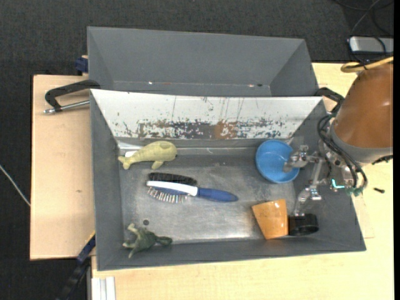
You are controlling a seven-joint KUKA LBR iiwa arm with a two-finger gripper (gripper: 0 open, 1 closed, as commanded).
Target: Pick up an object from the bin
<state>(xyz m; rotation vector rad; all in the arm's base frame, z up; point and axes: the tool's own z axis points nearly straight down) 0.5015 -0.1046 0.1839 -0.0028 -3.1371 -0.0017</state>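
My gripper [302, 179] hangs at the bin's right side with its two metal fingers spread apart and nothing between them. One fingertip [295, 160] sits at the right rim of a round blue cup [275, 161] standing by the back wall. The other fingertip [307, 196] is just above and to the right of an orange cup [270, 219] lying on its side near the front right corner. A small black thing [304, 224] lies against the orange cup's right side.
A hairbrush with a blue handle [187, 190] lies in the middle of the floor. A pale yellow whale toy [150, 154] rests at the back left, and a green toy figure [144, 241] sits in the front left corner. The arm's orange cover looms over the right rim.
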